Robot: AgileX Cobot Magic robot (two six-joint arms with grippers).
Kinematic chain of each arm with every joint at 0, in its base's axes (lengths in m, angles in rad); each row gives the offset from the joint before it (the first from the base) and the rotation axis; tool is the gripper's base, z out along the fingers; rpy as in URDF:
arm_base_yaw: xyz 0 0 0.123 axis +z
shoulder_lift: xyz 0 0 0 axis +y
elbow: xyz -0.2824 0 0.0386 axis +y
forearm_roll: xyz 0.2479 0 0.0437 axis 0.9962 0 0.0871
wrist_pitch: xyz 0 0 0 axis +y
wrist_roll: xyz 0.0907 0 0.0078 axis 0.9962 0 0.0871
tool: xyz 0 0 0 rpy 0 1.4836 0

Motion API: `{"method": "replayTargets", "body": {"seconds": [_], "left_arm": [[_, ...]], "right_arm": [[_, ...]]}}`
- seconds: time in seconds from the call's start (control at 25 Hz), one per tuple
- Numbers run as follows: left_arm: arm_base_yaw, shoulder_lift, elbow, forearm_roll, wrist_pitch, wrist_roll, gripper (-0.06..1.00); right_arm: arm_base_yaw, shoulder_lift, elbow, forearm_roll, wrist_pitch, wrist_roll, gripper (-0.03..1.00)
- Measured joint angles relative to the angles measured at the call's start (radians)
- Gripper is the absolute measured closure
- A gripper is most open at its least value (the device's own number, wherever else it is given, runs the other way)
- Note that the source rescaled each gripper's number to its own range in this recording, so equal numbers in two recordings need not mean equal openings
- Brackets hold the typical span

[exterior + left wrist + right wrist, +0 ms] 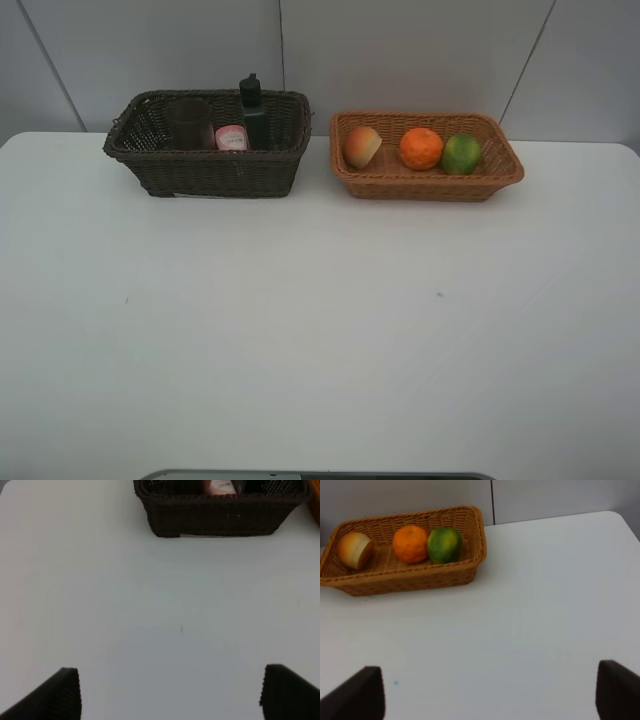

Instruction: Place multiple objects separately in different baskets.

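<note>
The dark brown basket (208, 168) stands at the back left and holds the translucent cup (187, 124), the pink tube (231, 138) and the dark green pump bottle (252, 108). The light tan basket (427, 182) at the back right holds the red-orange fruit (362, 147), the orange (421, 148) and the green citrus (461, 154). My left gripper (170, 695) is open and empty over bare table, well short of the dark basket (220, 515). My right gripper (490, 695) is open and empty, apart from the tan basket (405, 577). Neither gripper shows in the exterior high view.
The white table (320, 320) reaches from the baskets to the front edge. A grey panelled wall (400, 50) stands right behind the baskets. The table's rounded right corner (620, 517) shows in the right wrist view.
</note>
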State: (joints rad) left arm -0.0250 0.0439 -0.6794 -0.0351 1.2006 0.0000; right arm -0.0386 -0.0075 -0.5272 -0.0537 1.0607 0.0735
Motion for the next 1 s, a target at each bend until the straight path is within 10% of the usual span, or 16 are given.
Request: {"method": "replayTargets", "body": {"seconds": [1.0], "left_arm": [[-0.022, -0.052, 0.175, -0.031, -0.133, 0.060, 0.01]], "right_arm": [[0.000, 0.000, 0.000, 0.000, 0.000, 0.000, 0.14]]}}
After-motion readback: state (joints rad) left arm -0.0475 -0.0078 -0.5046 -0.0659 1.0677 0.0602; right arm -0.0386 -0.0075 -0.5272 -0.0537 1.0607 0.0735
